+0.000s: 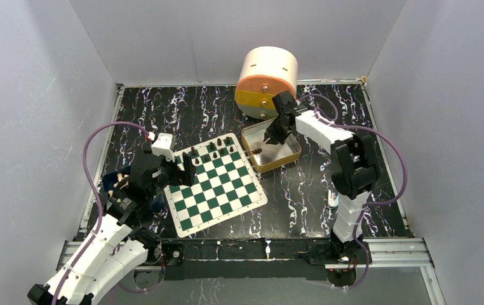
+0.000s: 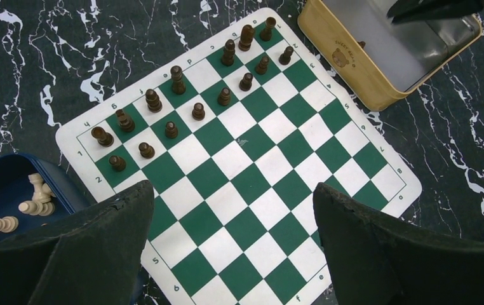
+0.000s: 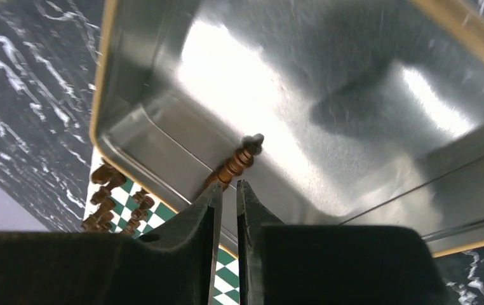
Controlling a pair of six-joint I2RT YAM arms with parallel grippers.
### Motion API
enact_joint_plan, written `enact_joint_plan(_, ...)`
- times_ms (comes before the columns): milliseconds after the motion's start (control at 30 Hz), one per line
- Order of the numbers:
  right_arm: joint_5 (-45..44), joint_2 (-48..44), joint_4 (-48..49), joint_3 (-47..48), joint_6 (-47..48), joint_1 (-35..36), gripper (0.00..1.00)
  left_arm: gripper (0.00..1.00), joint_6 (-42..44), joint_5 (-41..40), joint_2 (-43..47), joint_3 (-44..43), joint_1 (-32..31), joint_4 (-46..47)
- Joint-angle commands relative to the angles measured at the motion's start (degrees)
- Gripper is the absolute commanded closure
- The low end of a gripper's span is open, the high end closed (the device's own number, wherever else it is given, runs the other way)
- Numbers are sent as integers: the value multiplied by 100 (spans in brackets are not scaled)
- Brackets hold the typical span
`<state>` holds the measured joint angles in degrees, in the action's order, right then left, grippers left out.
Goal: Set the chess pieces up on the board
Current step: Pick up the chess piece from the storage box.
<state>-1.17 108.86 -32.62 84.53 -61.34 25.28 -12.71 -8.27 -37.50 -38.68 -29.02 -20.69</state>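
The step in hand, as we read it, is fetching the lone dark piece (image 3: 239, 159) that lies on its side against the wall of the tin (image 3: 163, 146), just right of the board's (image 1: 217, 190) far corner. The right gripper (image 3: 228, 185) hangs over it with its fingers nearly pressed together and nothing between them, so we should spread them first, straddle the slim stem crosswise, and close gently, since the smooth metal may let it skid. The chess pieces (image 2: 195, 111) stand in two rows at the board's far edge with one gap in the back row. We lift clear of the rim and lower straight into that gap. The left gripper (image 2: 233, 254) hovers spread wide over the board's left edge.
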Motion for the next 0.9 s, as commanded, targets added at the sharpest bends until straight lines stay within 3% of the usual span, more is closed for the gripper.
enact_joint_plan(0,-236,75,-424,275,-1181,252,77,7,66,-104,147,-110,-25,13)
enact_joint_plan(233,-572,222,-553,359,-1960,565,67,8,72,-52,211,-114,-25,-3)
enact_joint_plan(500,-832,404,-877,585,-2241,576,60,8,83,-73,276,-105,-32,-2)
enact_joint_plan(867,-871,588,-928,657,-2483,578,60,8,93,-149,337,-113,-25,-40)
